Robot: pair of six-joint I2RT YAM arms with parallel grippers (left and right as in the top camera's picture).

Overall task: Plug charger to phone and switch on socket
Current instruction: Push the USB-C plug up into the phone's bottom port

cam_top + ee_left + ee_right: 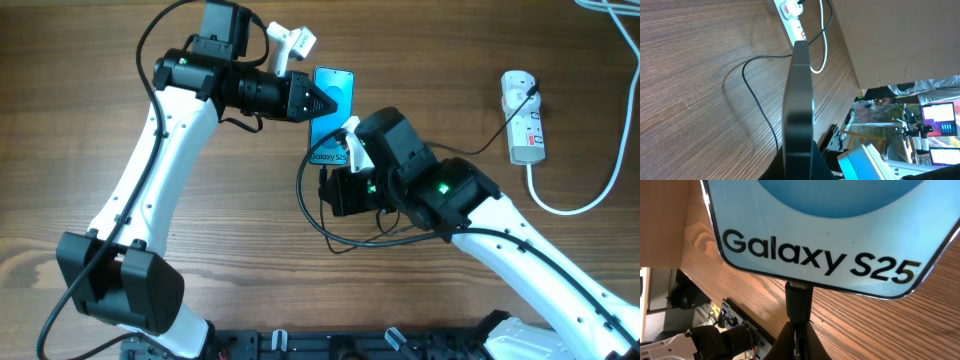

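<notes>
The phone has a cyan screen with "Galaxy S25" text and is held off the table. My left gripper is shut on its left edge; in the left wrist view the phone shows edge-on between the fingers. My right gripper is shut on the charger connector, whose tip meets the phone's bottom edge. The thin black charger cable loops under the right arm. The white socket lies at the far right with a black plug in it; it also shows in the left wrist view.
A thick white lead curves from the socket towards the right table edge. The thin black cable crosses the wood in the left wrist view. A white camera mount sticks out behind the left wrist.
</notes>
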